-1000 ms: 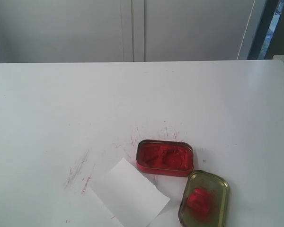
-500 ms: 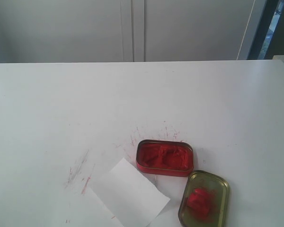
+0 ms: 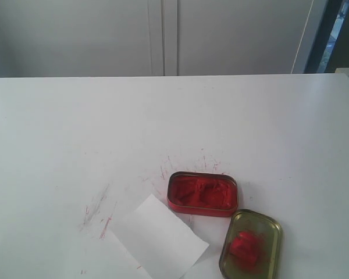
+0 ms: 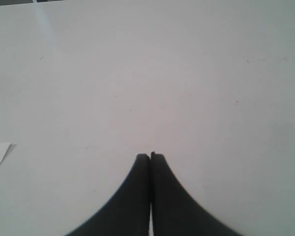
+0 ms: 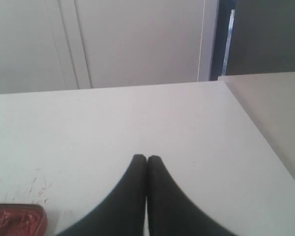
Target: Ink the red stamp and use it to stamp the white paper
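Two pincers, left gripper and right gripper: jaws pressed together, empty. Red stamp lying in olive-gold tin lid, right of paper. White paper near front edge of table, just beside open ink tin. Judgement: spread jaws before approach, take knob upright.
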You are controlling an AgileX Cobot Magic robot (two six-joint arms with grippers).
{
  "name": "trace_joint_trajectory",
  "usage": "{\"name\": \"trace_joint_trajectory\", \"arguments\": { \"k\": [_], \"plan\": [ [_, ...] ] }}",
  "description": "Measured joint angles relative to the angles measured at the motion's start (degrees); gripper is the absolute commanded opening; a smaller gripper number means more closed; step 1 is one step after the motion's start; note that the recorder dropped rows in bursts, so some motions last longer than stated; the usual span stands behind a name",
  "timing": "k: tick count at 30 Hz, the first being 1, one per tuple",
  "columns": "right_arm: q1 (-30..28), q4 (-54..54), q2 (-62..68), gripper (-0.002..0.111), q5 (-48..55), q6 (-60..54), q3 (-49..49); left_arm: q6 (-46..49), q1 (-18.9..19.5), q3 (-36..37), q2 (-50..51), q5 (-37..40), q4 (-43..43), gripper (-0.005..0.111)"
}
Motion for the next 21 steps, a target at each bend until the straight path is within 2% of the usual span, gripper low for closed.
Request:
{"name": "trace_joint_trajectory", "arguments": {
  "k": [21],
  "plan": [
    [0.0,1.6,22.3,0.0,20.3,-1.4,-13.4,0.0,0.0,0.0,0.0,0.0,0.0,0.0]
  ]
}}
